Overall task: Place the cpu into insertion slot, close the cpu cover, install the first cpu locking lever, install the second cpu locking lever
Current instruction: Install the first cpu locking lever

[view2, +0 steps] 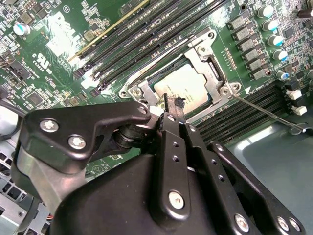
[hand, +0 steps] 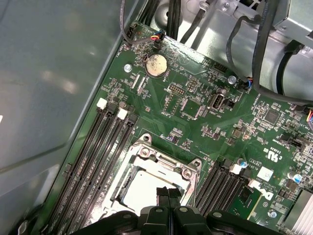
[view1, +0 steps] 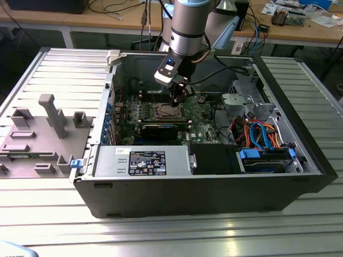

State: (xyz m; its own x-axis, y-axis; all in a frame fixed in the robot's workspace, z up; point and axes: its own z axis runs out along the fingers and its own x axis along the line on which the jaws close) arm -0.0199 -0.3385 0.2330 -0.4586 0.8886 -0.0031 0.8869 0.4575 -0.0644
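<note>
Pressing straight down is judged best with the tool (view2: 172, 104), fingers closed together on nothing, since the cpu (view2: 188, 85) is seated in the insertion slot (view1: 165, 111) under the lowered cpu cover (view2: 204, 49) and a locking lever (view2: 264, 112) appears unlatched.

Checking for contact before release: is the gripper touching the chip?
Cannot tell. In the second wrist view the gripper overlaps an edge of the chip, hiding any gap.

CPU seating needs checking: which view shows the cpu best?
The second wrist view: the cpu shows its pale top mostly clear. In the first wrist view the end effector hides part of it. In the exterior view it is too small to tell.
</note>
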